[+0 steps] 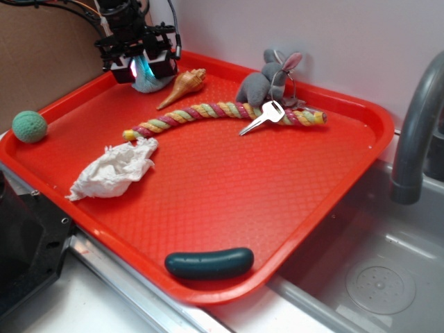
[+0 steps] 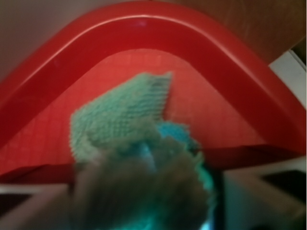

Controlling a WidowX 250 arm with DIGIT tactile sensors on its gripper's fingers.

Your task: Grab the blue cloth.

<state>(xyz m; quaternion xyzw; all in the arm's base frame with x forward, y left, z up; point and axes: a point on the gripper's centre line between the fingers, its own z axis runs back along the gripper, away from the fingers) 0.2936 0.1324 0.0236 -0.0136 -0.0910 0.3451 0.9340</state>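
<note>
Hovering at the far left corner of the red tray (image 1: pixel 326 201), your gripper (image 1: pixel 142 69) sits right down on the blue cloth (image 1: pixel 149 83), which lies bunched on the tray floor just left of the seashell (image 1: pixel 184 87). From the wrist view, the cloth (image 2: pixel 124 115) fills the middle, one pointed corner aimed at the tray's curved rim (image 2: pixel 144 24), its near part a blur against the camera. Your fingers are half spread on the fabric; whether they are closing, you cannot tell. Elsewhere, the teal ball (image 1: pixel 29 127) rests by the left rim, the tissue (image 1: pixel 114 170) lies crumpled near the rope (image 1: pixel 222 114), and a dark green pickle-like piece (image 1: pixel 208 263) sits at the near edge.
</note>
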